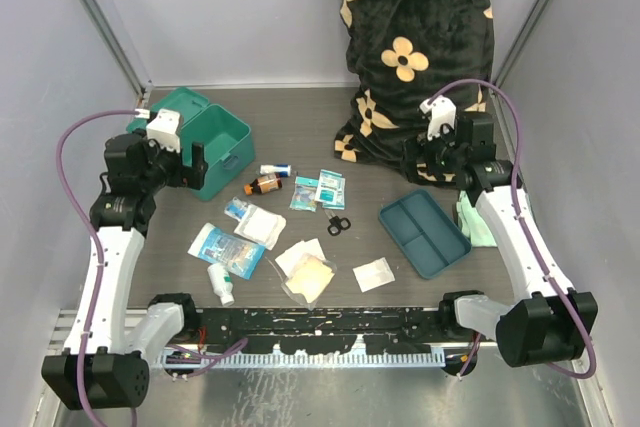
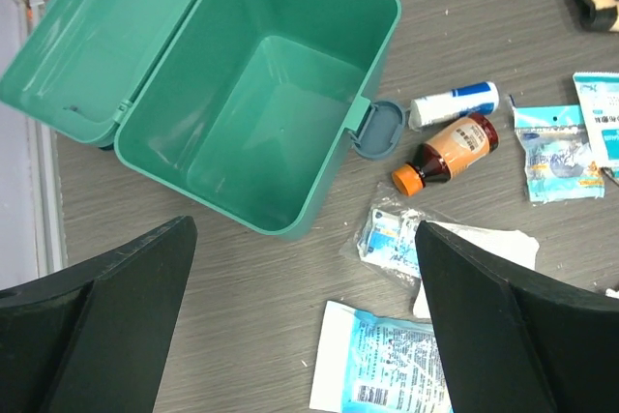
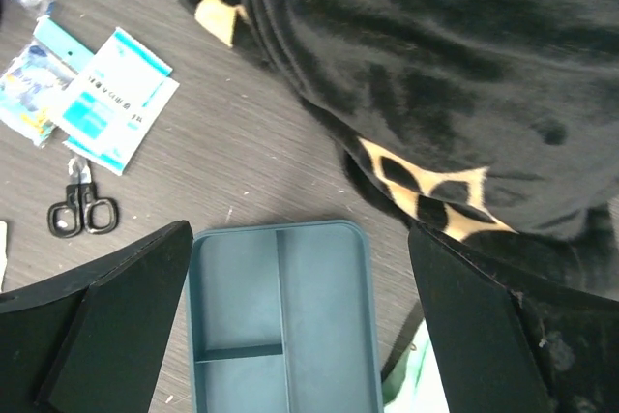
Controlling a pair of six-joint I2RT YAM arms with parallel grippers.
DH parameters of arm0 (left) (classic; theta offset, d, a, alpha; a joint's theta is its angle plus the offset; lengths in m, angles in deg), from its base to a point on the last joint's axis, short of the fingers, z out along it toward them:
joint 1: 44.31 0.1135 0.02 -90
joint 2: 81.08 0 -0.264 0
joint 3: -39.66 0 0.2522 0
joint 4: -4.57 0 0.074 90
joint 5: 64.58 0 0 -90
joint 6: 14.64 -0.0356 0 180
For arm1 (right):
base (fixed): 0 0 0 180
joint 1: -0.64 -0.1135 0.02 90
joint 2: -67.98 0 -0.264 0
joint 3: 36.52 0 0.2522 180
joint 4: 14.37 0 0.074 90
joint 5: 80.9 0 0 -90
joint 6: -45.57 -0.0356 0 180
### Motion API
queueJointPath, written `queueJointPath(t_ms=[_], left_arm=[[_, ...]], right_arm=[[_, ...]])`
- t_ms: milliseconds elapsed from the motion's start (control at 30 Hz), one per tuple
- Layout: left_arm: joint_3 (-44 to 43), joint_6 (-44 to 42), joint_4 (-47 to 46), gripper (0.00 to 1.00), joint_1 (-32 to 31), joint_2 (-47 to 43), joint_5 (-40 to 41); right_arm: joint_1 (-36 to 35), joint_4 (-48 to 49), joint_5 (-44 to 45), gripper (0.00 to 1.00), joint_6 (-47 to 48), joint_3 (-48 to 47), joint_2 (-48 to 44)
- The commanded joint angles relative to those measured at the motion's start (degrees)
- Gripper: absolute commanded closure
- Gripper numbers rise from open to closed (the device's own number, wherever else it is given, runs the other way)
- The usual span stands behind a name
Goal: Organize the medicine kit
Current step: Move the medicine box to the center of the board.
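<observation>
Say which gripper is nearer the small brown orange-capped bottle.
Left. The left gripper hangs left of the bottle, by the teal plastic box; the right gripper is far right, above the blue divided tray.

You have a teal-green medicine kit [image 2: 290, 7], a darker blue-teal tray [image 3: 324, 316], an orange-capped amber bottle [image 2: 455, 150] and a black pillow [image 3: 464, 65] patterned with cream flowers.

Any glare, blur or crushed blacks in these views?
Top external: even soft light, sharp, weak shadows on the table. Left wrist: medicine kit crisp; left end effector fingers near-black, slightly soft. Right wrist: black blanket loses detail; divided tray sharp.
</observation>
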Motion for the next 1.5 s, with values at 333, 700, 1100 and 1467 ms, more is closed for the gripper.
queueJointPath(t_ms=[333,700,1100,1467], left_arm=[[-5.0,-15.7,2.1,0.02,0.3,14.8,-4.7],[-14.5,-35.5,15.4,0.18,-0.1,31.3,-5.8],[-22.5,-43.6,20.9,0.60,-3.9,41.7,-3.1],[-27.3,-43.5,21.1,0.82,-11.7,48.0,-3.0]], right_arm=[[0.1,10.8,-16.2,0.00,1.9,10.2,-0.2],[0.1,9.5,-18.0,0.00,3.0,12.3,-1.4],[0.3,9.0,-16.9,0.00,4.1,12.5,-0.3],[0.7,8.7,-17.1,0.00,5.1,13.1,0.2]])
